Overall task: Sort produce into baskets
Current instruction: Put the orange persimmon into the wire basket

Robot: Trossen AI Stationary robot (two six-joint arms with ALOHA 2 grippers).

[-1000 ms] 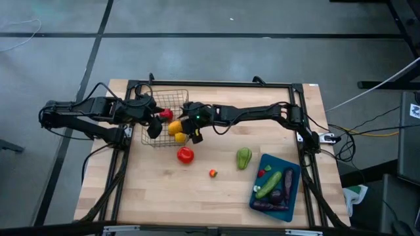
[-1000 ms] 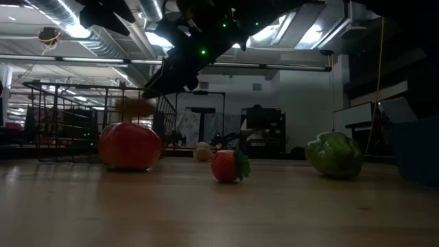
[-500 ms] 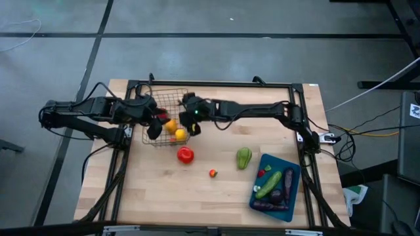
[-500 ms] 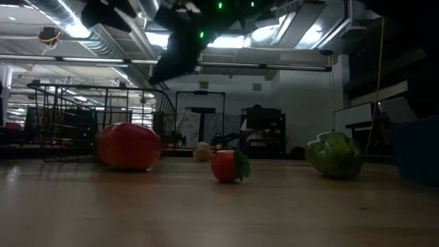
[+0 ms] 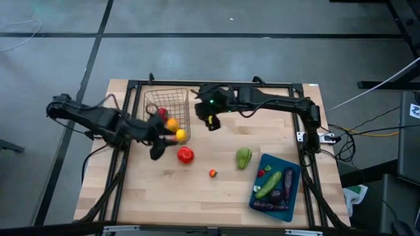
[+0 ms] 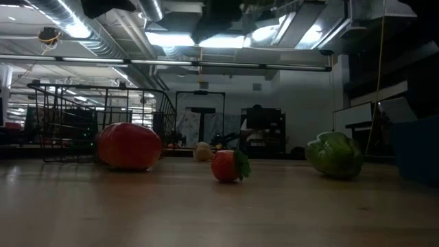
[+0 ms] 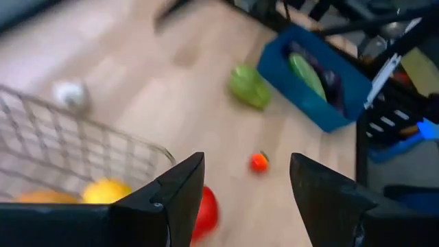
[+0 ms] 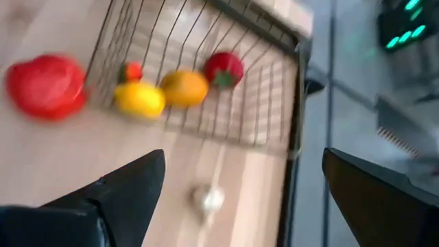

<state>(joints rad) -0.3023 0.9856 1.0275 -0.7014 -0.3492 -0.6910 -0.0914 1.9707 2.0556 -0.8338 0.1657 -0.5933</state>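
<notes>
Hovering empty, the right pincer (image 5: 211, 122) gapes beside the wire basket (image 5: 169, 105); the left pincer (image 5: 155, 152) stands half-open.

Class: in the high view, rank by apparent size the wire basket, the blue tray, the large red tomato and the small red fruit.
1. wire basket and blue tray: too alike to rank
2. large red tomato
3. small red fruit

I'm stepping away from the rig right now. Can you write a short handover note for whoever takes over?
Left claw: open, empty, beside the big tomato.
Right claw: open, empty, just right of the wire basket.
Done: lemon, orange and a red piece in the basket; cucumber and eggplants in the blue tray.
Left: big tomato, small tomato, green pepper, garlic on the table.
</notes>
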